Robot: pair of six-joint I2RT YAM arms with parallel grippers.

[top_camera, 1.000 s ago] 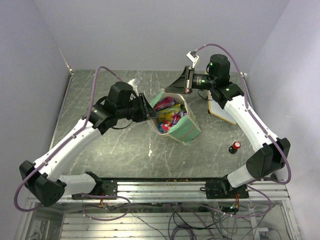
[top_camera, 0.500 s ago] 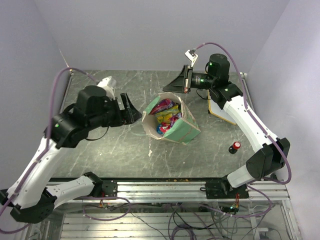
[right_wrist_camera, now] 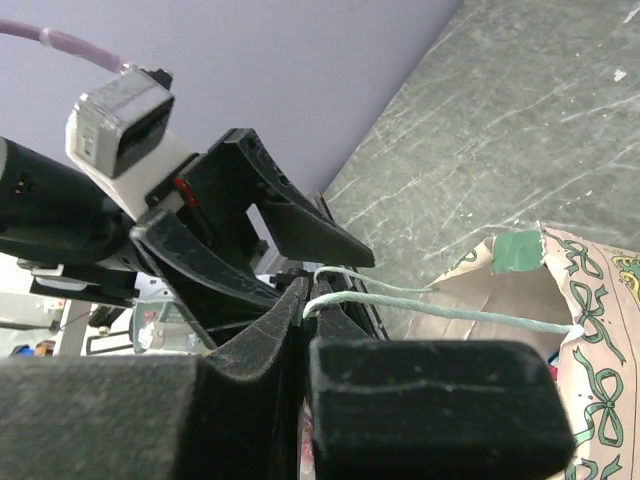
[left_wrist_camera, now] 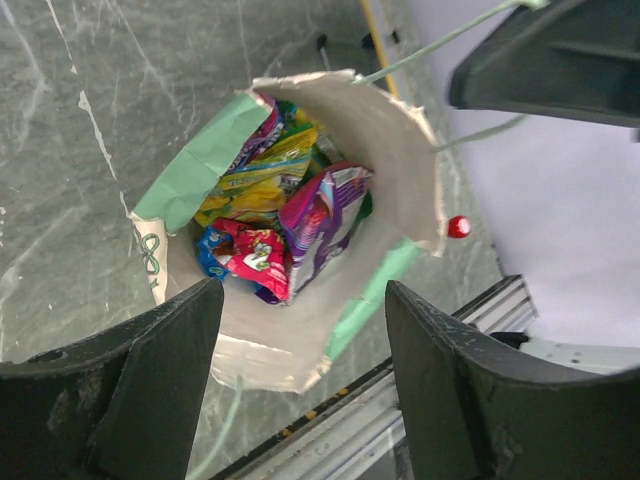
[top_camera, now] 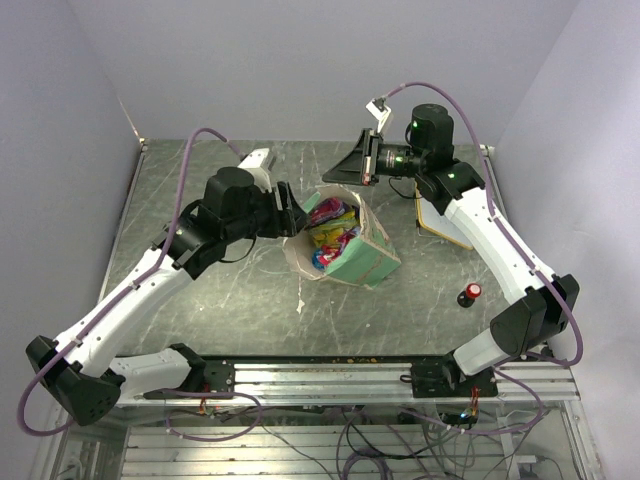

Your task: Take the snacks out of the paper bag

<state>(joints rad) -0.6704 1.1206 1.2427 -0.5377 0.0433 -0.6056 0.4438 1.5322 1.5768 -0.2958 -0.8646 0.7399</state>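
The mint-green paper bag [top_camera: 366, 262] stands mouth up at mid-table, its cream inside [left_wrist_camera: 388, 128] showing. Several shiny snacks [top_camera: 335, 230] in pink, yellow, red and purple fill it [left_wrist_camera: 290, 215]. My left gripper [top_camera: 293, 208] hovers at the bag's left rim; in the left wrist view it [left_wrist_camera: 305, 335] is open above the bag mouth, with nothing between its fingers [left_wrist_camera: 150, 380]. My right gripper [top_camera: 352, 170] is behind the bag and above it. It [right_wrist_camera: 308, 295] is shut on the bag's string handle [right_wrist_camera: 440, 312], which runs taut to the bag rim [right_wrist_camera: 575, 290].
A small red-capped black knob [top_camera: 469, 294] stands on the table right of the bag, also seen past the bag [left_wrist_camera: 458, 226]. A white whiteboard [top_camera: 440, 222] lies under the right arm. The metal rail [top_camera: 330, 375] runs along the near edge.
My left arm swung away to the left with its jaws opening, then came back to the bag's left rim. The right gripper has kept hold of the handle.
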